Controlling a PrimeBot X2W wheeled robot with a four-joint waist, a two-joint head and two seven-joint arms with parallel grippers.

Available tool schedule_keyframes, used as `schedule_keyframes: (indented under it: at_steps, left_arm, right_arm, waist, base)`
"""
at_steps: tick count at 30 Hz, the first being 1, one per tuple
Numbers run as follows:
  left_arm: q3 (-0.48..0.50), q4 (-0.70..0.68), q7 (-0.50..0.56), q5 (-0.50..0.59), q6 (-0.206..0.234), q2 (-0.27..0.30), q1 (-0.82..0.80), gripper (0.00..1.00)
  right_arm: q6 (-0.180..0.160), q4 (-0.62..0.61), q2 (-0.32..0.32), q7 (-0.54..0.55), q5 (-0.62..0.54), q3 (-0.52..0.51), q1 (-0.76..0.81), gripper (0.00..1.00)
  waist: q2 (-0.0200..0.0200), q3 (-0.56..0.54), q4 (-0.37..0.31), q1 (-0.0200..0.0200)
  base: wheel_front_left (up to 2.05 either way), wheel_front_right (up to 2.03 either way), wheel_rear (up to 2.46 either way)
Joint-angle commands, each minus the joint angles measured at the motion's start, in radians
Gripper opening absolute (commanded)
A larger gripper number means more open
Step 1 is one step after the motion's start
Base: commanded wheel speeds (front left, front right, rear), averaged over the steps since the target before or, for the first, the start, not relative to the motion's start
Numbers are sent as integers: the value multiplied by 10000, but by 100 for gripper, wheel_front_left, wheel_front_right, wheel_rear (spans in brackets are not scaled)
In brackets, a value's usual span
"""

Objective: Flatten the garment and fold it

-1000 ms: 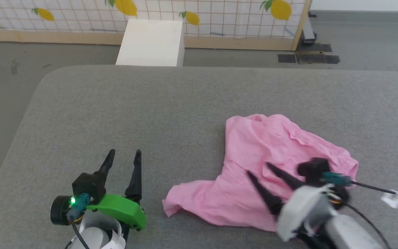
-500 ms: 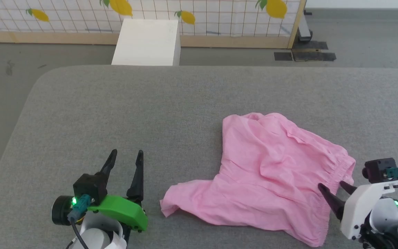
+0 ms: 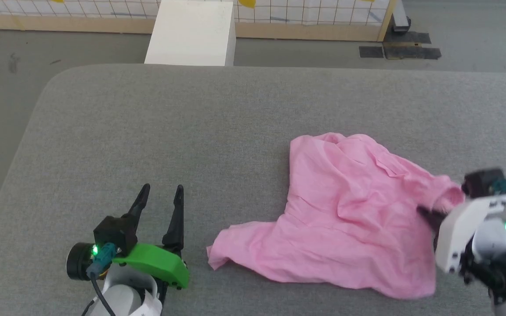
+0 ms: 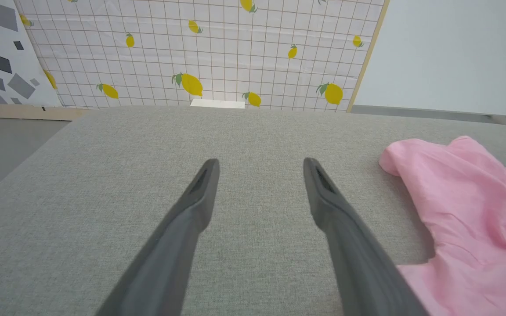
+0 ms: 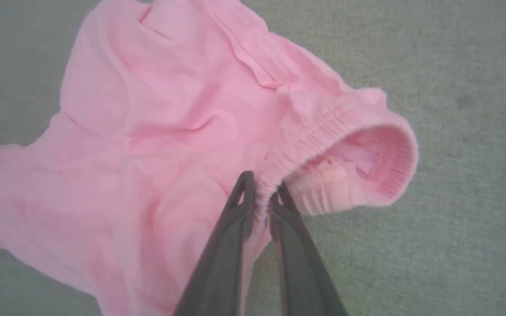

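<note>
Right end effector clamps the garment at its waistband; left end effector spread wide, apart off the garment's left edge on the bench.

Illumination: bright, even, diffuse; shadows faint. Head view: motion blur at lower right. Right wrist view: soft throughout.

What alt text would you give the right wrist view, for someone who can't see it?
The right gripper is shut on the gathered waistband of a wrinkled pink garment. The garment lies spread on a grey surface.
</note>
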Motion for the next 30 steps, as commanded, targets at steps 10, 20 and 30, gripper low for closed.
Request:
schedule_keyframes:
  at_steps: [10, 20, 30]
  left_arm:
    - [-219, 71, -168, -77, -79, -129, -665, 100]
    - [-215, 363, -321, -77, -142, -287, -918, 100]
    - [-110, 481, -340, -126, -49, -128, -436, 100]
  right_arm:
    - [-13, 1470, -313, -719, 4, 168, -2717, 0]
    - [-13, 3699, -279, -2031, -30, 711, -3669, 100]
    - [-13, 3670, -336, -4616, 24, 642, -2410, 100]
  waist:
    - [76, 749, 373, -1]
    - [76, 1109, 797, -1]
    - [76, 195, 422, -1]
  base:
    - [0, 0, 0]
    - [0, 0, 0]
    - [0, 0, 0]
